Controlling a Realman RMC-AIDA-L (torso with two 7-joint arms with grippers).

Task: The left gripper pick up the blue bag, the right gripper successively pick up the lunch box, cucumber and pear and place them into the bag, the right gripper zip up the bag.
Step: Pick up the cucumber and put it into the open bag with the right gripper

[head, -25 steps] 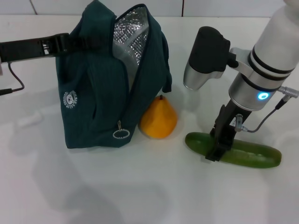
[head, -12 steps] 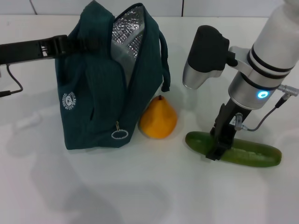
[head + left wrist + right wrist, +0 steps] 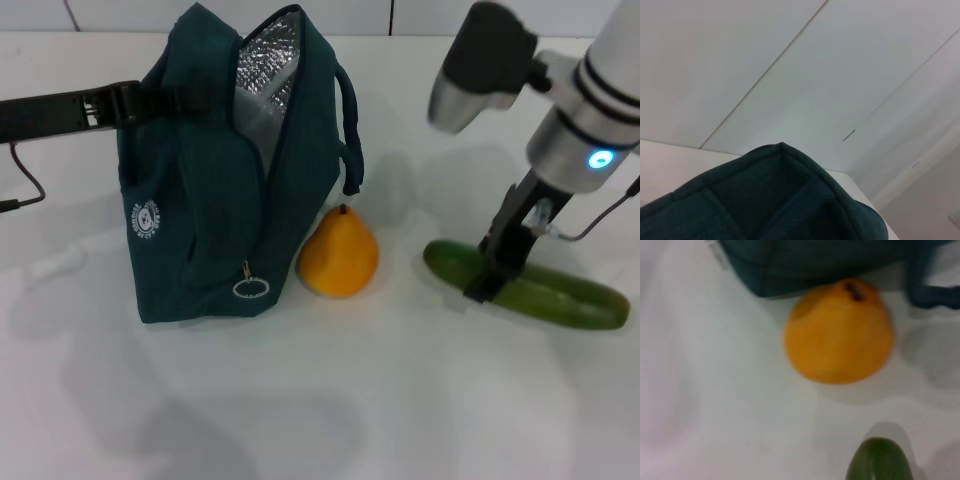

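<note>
The left pincer (image 3: 150, 97) pinches the top edge of the blue bag (image 3: 200, 210), holding it upright with its mouth open and silver lining showing. Across the white surface (image 3: 320, 410), the right pincer (image 3: 492, 275) is clamped on the cucumber (image 3: 560, 295) near its middle; whether the cucumber is clear of the surface cannot be told. The pear (image 3: 340, 255) sits against the bag's lower corner, just beside the ring zipper pull (image 3: 248, 288), well apart from the cucumber. The lunch box is nowhere in sight and is probably already inside, though the bag's interior is hidden. By that reading the task stands at its second item: the cucumber and pear have yet to go in, and the bag remains unzipped.
</note>
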